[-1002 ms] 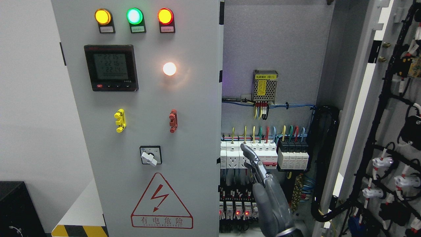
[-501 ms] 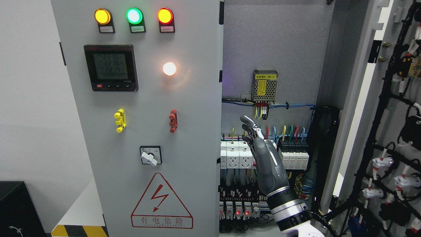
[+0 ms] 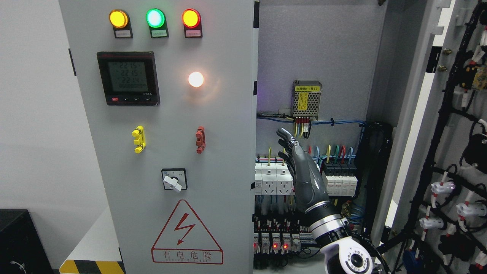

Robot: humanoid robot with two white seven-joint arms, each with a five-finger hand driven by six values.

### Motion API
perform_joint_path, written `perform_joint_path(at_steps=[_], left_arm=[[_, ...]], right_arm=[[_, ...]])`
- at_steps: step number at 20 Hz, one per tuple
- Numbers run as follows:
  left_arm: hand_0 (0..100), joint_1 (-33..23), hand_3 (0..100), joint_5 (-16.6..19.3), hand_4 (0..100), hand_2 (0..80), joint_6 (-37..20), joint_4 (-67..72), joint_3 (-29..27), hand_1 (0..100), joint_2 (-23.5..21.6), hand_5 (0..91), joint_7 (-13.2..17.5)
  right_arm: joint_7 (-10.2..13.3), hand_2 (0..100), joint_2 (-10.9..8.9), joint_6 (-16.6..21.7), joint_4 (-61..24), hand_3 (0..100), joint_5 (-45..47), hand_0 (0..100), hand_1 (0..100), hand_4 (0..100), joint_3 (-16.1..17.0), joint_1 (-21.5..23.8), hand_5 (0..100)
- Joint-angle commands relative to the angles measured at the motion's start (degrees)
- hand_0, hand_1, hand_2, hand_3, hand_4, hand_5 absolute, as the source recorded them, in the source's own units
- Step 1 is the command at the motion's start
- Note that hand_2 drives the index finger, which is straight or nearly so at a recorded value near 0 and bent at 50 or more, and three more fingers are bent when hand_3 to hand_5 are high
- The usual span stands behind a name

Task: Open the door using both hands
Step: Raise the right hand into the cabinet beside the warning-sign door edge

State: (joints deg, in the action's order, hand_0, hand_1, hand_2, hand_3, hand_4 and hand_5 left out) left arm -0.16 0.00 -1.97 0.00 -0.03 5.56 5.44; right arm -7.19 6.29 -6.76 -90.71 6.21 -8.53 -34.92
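Observation:
The cabinet's left door [image 3: 228, 160] is a grey panel with lamps, a meter and a warning triangle, and it stands closed. The right door [image 3: 454, 160] is swung wide open at the picture's right, showing black wire looms on its inner face. My right hand [image 3: 295, 154] rises from the bottom edge in the open half of the cabinet, just right of the left door's edge. Its fingers are straight, point up and hold nothing. It hangs in front of the white breakers [image 3: 272, 179]. It does not touch the door edge. The left arm is out of view.
Inside the cabinet are a mesh-covered power supply [image 3: 306, 97], coloured wires and rows of terminals with red lights [image 3: 276, 243]. A thick black cable bundle [image 3: 374, 190] runs down the inner right side. A black box [image 3: 21, 243] stands at the lower left.
My right hand has moved, still at the height of the breakers and coloured wires. Its wrist and forearm joint now show. Both doors are unchanged.

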Motion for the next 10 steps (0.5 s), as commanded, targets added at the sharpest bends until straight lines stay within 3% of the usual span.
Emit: perform_joint_path(at_steps=[1, 10], left_arm=[[0, 1.5, 0, -0.6, 0, 0.0, -0.3, 0.1, 0.3, 0, -0.3, 0.0, -0.1], [0, 2.1, 0, -0.7, 0, 0.0, -0.3, 0.2, 0.2, 0, 0.4, 0.0, 0.0]], right_arm=[[0.0, 0, 0.04, 0.2, 5.2, 0, 3.4, 0, 0, 0, 0.1, -1.0, 0], [-0.7, 0, -1.28, 0.0, 6.1, 0, 9.5, 0, 0, 0, 0.0, -2.3, 0]])
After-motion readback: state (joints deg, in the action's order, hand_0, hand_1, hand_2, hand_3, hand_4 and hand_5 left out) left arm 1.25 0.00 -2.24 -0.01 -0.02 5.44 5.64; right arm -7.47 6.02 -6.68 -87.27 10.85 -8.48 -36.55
